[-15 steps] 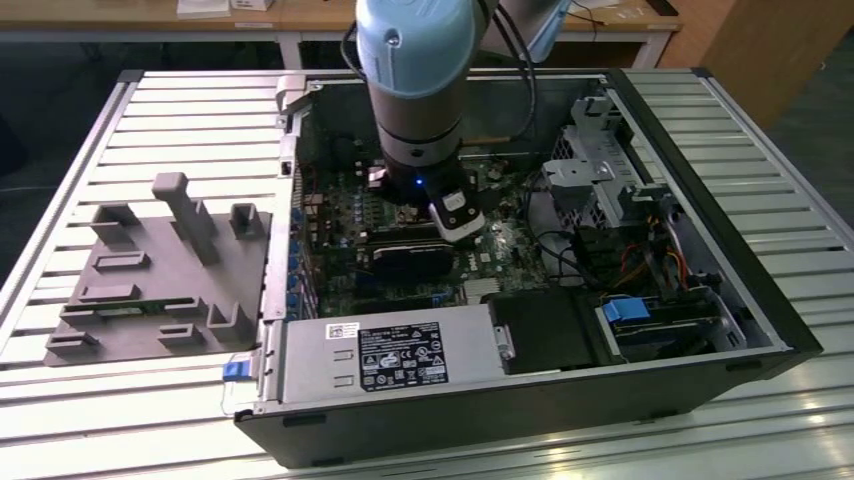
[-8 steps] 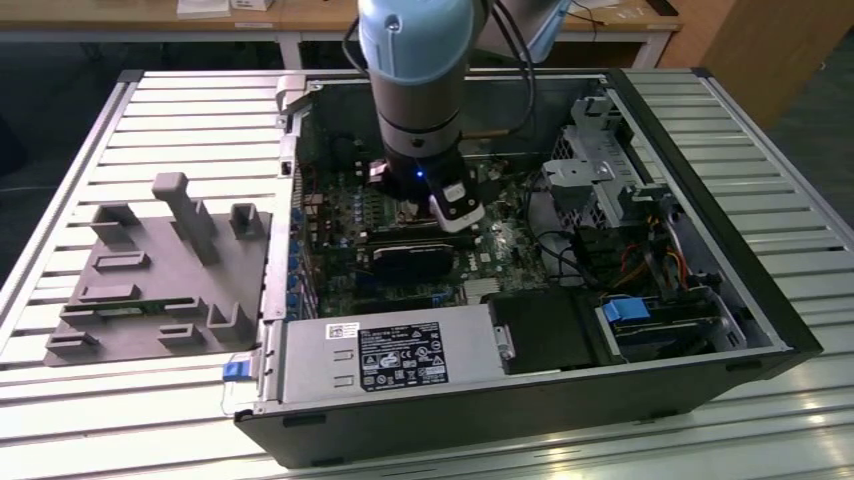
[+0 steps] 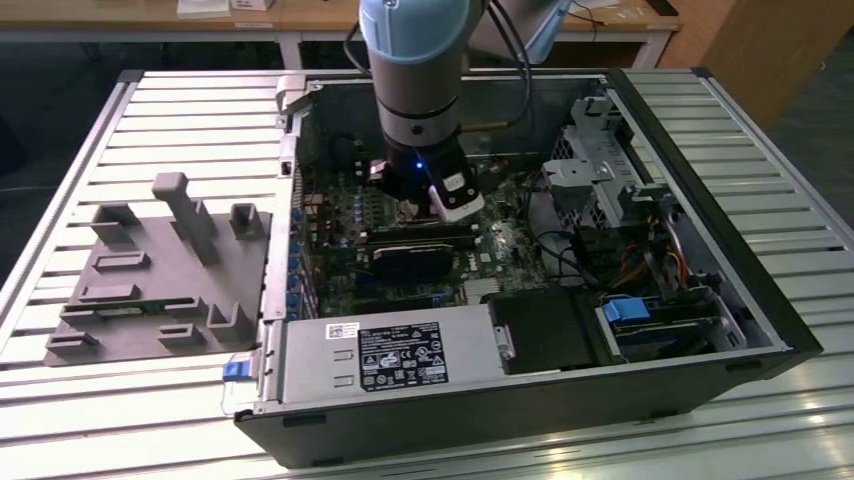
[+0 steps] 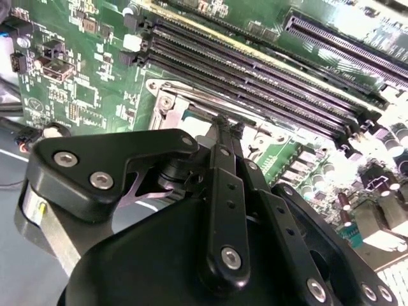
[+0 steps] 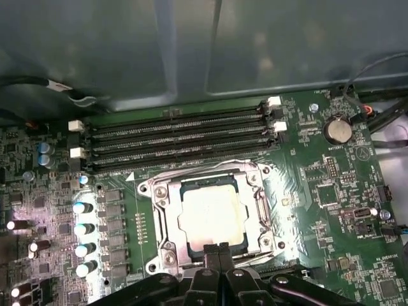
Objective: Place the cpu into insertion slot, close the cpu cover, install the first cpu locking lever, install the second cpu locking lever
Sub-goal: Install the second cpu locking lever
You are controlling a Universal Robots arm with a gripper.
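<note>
Silver-grey cpu [image 5: 212, 215] sits flat in the insertion slot [image 5: 167, 224], seated square in the first wrist view, metal top catching glare. The cpu cover [image 5: 262, 205] lies down around it — frame edges run along the chip's sides, cut-out middle leaving the chip top exposed.

Gripper [image 5: 218, 250] fingers are pressed together, nothing pinched between them. In the first wrist view the joined tips overlap the chip's near edge at its middle, so the chip lies directly ahead of the tips. Contact with the cover or chip — can't tell from this angle.

Second wrist view: gripper [image 4: 224, 121] tips come down at the socket frame edge next to the memory slots [image 4: 255, 70], four long black slots running parallel beside the socket. Locking levers are probably the thin bright rods along the frame sides, but their latch state isn't readable.

Exterior view: arm [image 3: 418, 70] reaches straight down into the open computer case [image 3: 721, 200], gripper [image 3: 424, 205] low over the green motherboard [image 3: 501, 245]. Grey fixture block [image 3: 160, 270] sits on the slatted table [image 3: 80, 130] to the exterior view's left of the case, well apart from the gripper.
</note>
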